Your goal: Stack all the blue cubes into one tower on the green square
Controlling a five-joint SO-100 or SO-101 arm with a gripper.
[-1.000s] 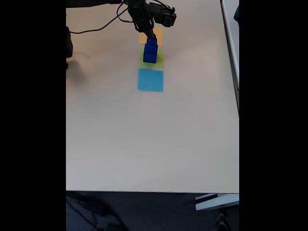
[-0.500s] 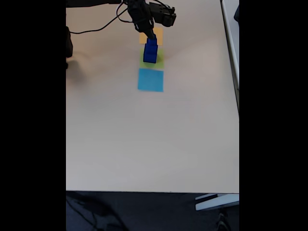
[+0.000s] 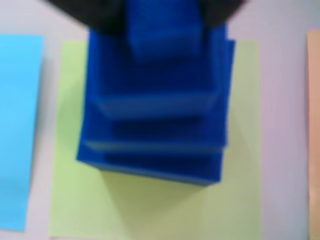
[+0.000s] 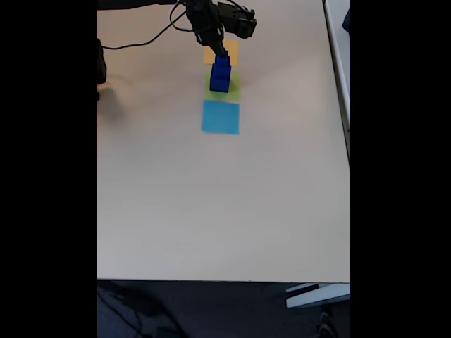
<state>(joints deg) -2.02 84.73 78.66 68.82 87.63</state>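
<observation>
Blue cubes, four stacked as a tower on the green square, far end of bench; gripper directly above the top cube, opening cannot be told.

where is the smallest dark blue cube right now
The smallest dark blue cube sits atop the tower of blue cubes on the lime-green paper square, between the light-blue paper square and the orange paper square, under the gripper.
</observation>
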